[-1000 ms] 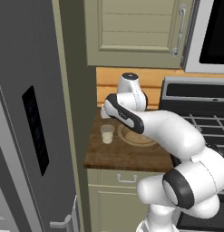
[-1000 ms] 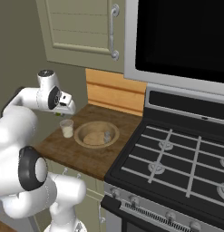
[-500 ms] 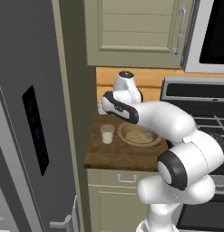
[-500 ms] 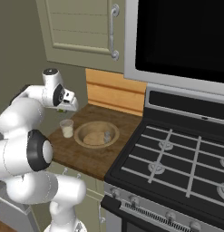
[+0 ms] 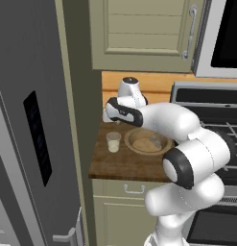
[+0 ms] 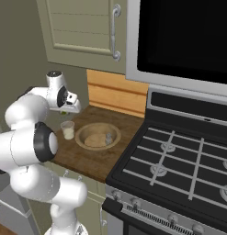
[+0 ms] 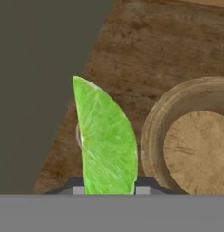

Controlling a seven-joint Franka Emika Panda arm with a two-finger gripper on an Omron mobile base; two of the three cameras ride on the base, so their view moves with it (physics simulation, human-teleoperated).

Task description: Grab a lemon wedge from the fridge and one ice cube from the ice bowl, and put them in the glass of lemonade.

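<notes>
My gripper (image 7: 107, 189) is shut on the lemon wedge (image 7: 106, 140), a bright yellow-green slice standing up between the fingers. It hovers over the wooden counter, just above the glass of lemonade (image 5: 113, 141), whose rim (image 7: 79, 135) peeks out from behind the wedge. In the base views the gripper (image 5: 108, 115) (image 6: 64, 110) hangs at the counter's back left, above the glass (image 6: 67, 130). The tan ice bowl (image 5: 148, 141) (image 6: 97, 137) (image 7: 190, 145) sits right of the glass with a small ice cube (image 6: 107, 137) inside. The grey fridge (image 5: 33, 120) stands to the left.
A black stove (image 6: 179, 156) borders the counter on the right. Beige wall cabinets (image 5: 144, 33) hang above and a microwave (image 6: 184, 36) sits over the stove. A beige panel (image 5: 81, 120) separates the fridge from the counter. Bare wood (image 5: 124, 163) lies in front of the bowl.
The arm's elbow and upper links have swung around while the hand stayed roughly above the glass. The lemon wedge remains in the grip.
</notes>
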